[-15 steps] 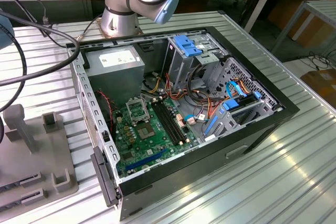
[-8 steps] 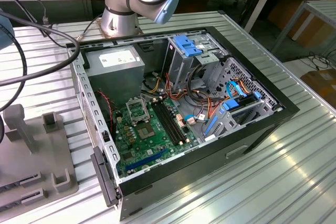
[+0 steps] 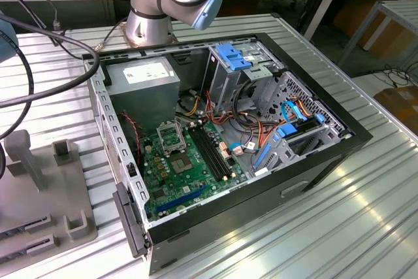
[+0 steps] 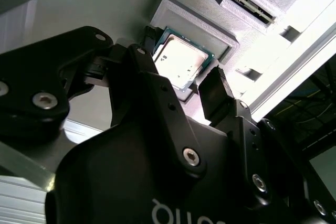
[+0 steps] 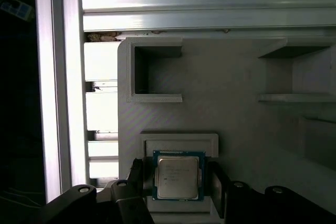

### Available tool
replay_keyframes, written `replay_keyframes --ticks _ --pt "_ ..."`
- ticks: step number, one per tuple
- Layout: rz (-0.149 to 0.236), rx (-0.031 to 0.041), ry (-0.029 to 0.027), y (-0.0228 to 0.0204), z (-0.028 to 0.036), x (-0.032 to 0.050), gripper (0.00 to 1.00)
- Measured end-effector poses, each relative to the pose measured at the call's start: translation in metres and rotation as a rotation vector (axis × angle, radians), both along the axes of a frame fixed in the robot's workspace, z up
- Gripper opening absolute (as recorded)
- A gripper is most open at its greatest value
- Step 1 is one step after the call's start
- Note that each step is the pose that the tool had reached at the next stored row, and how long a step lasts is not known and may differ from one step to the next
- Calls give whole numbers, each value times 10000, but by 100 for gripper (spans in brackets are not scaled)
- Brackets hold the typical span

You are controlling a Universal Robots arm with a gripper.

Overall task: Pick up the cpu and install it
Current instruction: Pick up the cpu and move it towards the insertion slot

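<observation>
**Jaws straddling cpu on fixture, no grip**

Nearest the lens in both wrist views: black gripper point(image 5: 177, 178), jaws parted slightly wider than the cpu point(image 5: 177, 176), clamped on nothing. Cpu lying flat, metal lid up, in the square recess of the grey printed fixture point(image 5: 231, 119), directly between the jaws. One finger point(image 5: 137, 176) just beside one edge, the other just beside the opposite edge, narrow gap each side. Cannot tell fingertip height against the chip. Exterior view: open computer case point(image 3: 326, 168) on slatted table point(image 3: 353, 227), motherboard socket frame point(image 3: 171, 138) inside, fixture at the exterior view's left.
</observation>
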State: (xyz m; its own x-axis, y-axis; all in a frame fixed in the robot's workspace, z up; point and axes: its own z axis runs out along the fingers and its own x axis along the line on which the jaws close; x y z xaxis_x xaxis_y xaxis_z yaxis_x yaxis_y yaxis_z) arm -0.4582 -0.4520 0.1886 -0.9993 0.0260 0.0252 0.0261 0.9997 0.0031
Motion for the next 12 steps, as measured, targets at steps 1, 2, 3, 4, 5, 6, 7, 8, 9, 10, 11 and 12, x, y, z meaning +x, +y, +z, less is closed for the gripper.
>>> replay_keyframes --ticks 1,2,3,4,5,6,7,8,9,10,11,12 --pt "0 0 -1 0 0 0 61" --pt "1 0 -1 0 0 0 61" --pt "1 0 0 0 0 0 60" --pt "1 0 0 0 1 0 60" --pt "1 1 -1 0 0 0 52" --pt "1 0 0 0 1 0 52" --pt "0 0 0 0 1 0 52" --pt "0 0 0 0 1 0 52" --pt "1 0 -1 0 1 0 52" --pt "1 0 0 0 6 1 52" --pt "1 0 -1 0 7 0 52" --pt "1 0 -1 0 8 1 52"
